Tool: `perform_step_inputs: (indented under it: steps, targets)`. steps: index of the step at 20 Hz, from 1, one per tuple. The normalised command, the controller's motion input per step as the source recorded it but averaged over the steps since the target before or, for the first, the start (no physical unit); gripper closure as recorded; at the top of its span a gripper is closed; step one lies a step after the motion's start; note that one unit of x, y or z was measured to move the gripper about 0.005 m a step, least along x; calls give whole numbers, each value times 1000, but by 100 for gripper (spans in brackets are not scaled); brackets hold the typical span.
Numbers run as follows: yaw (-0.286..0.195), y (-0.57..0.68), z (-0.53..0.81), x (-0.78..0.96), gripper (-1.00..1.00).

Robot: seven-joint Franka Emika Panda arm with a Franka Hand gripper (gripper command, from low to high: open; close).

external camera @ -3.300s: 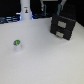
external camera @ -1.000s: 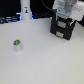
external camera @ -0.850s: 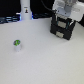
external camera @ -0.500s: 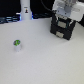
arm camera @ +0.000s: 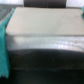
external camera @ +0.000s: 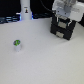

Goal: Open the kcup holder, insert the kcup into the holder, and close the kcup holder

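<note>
Ext. view: one kcup (external camera: 17,44), green top, upright on the white table (external camera: 45,62), well apart from one black kcup holder (external camera: 62,31) at ext. view's right. One gripper (external camera: 64,19) over the holder; jaw state can't tell. Wrist view: blurred

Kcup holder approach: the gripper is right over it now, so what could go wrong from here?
1. The gripper hangs close over the kcup holder; the wrist view is blurred, so handle alignment cannot be checked. A misjudged descent might strike the holder's top instead.
2. The holder seems to stand free on the table; pulling a drawer could drag the whole unit.
3. The kcup stands far away, so the drawer must stay open meanwhile.
</note>
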Motion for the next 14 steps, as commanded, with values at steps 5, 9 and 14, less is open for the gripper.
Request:
perform_step_inputs:
  steps: [5, 9, 14]
  targets:
    - [-78, -202, 220, 939, 100]
    - [-81, -234, 166, 952, 100]
    - [-77, -271, 243, 963, 100]
